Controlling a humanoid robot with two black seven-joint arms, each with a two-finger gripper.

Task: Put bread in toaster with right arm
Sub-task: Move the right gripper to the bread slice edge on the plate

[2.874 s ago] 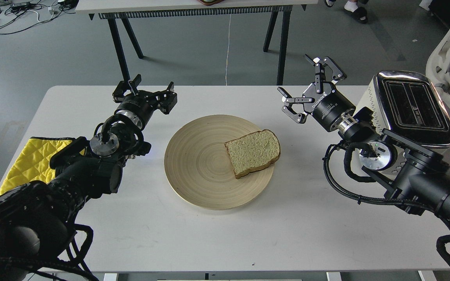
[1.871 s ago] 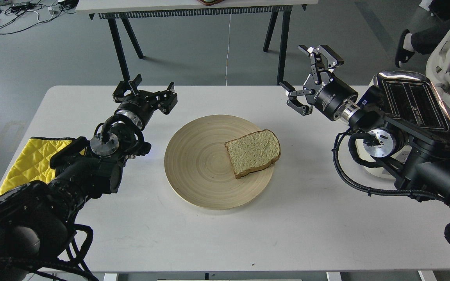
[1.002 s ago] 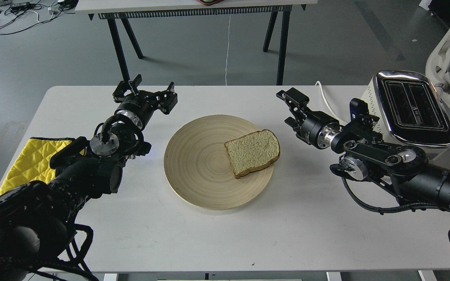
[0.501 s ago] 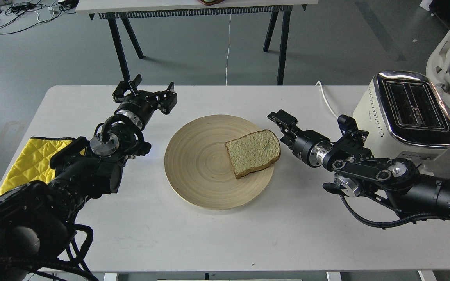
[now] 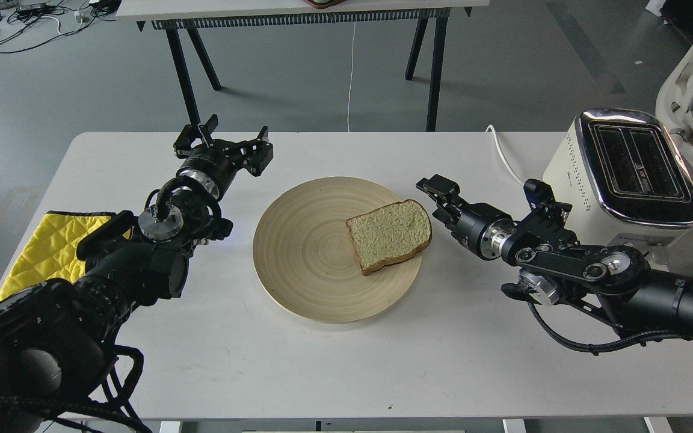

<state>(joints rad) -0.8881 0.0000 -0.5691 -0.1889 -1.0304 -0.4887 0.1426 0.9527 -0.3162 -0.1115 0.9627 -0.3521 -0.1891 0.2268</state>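
Note:
The bread [image 5: 390, 234] lies flat on the right side of a round wooden plate [image 5: 298, 252] in the middle of the white table. The cream-white toaster [image 5: 626, 171] with chrome top and two empty black slots stands at the table's right rear. My right gripper [image 5: 435, 193] is low, just right of the bread's upper right corner, pointing left at it and apart from it. It is seen side-on, so its fingers cannot be told apart. My left gripper [image 5: 224, 143] is open and empty, left of the plate near the back.
A yellow quilted cloth [image 5: 46, 243] lies at the table's left edge under my left arm. A white cable [image 5: 503, 153] runs left of the toaster. A white chair [image 5: 692, 66] stands right of the toaster. Another table's black legs [image 5: 184, 72] stand behind.

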